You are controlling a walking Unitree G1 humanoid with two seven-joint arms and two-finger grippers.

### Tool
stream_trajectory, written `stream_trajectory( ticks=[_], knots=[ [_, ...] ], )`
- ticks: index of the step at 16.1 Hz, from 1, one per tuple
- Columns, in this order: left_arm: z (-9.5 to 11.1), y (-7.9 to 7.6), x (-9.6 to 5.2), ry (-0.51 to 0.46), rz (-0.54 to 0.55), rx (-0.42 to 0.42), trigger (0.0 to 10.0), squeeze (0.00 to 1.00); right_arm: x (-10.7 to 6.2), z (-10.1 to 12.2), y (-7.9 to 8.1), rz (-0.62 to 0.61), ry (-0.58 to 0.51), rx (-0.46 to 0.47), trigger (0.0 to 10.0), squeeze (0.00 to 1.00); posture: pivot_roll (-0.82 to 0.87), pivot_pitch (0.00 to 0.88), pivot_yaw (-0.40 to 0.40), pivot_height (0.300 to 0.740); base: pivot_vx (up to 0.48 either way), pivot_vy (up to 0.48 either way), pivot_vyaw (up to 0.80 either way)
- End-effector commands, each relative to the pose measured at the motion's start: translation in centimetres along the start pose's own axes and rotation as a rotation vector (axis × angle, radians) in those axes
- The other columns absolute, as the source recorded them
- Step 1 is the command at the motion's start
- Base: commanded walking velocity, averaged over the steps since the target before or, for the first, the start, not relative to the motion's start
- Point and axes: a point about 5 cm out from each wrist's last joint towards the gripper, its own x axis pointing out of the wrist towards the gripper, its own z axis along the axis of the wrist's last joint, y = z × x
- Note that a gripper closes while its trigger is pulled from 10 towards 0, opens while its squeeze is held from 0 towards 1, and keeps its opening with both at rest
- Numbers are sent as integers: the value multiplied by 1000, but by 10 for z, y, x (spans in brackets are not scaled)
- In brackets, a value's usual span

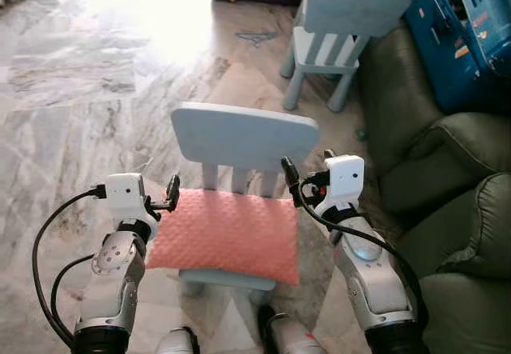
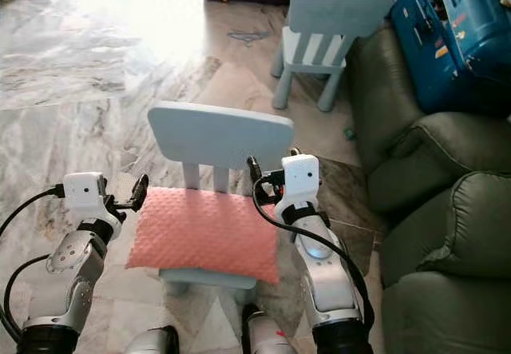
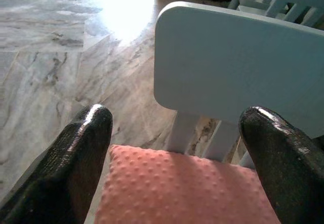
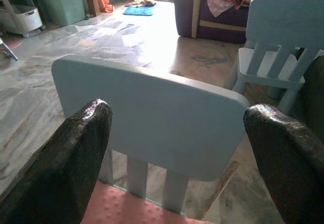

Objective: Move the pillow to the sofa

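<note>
Your left gripper (image 1: 172, 196) sits at the pillow's back left corner with its fingers (image 3: 76, 158) spread apart, nothing between them; through its wrist camera you see the dimpled cloth just below and ahead. Your right gripper (image 1: 289, 180) mirrors it at the back right corner, fingers (image 4: 71, 158) also wide apart and empty, looking over the chair's backrest. Whether either fingertip already brushes the fabric is hard to tell from these angles.

The pillow (image 1: 225, 234) lies flat on the seat of the small blue chair (image 1: 243, 137), its side edges hanging a little past the seat. It looks soft, plump and light, with a nubby salmon cover that should give your fingers good friction. Expect it to sag and fold if you pinch one corner only, so take it by both short sides at once, squeezing inward near the middle of each edge, and lift evenly. Nothing fragile here, but the chair is probably light too, so lift straight up rather than dragging.

The green sofa (image 1: 447, 210) stands close on your right, past the chair. A second blue chair (image 1: 339, 26) stands farther off on the marble floor (image 1: 80, 90).
</note>
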Motion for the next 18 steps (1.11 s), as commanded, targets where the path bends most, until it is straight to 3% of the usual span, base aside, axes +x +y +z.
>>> stream_trajectory(
  ticks=[1,5,9,18],
  knots=[
    [-6,3,-4,28,6,-3,10000,0,-3,0,-1,-11,7,-2,10000,0,11,264,-40,740,0,0,0],
    [-7,5,-9,27,1,13,10000,0,-8,-1,-3,-21,14,-1,10000,0,12,293,-36,740,0,0,0],
    [-19,10,-27,44,-7,32,10000,0,-21,-9,0,-24,47,11,10000,0,8,320,-33,740,0,0,0],
    [-27,7,-39,78,-24,33,10000,0,-34,-12,0,-28,80,14,10000,0,-3,356,-34,740,0,0,0]
  ],
)
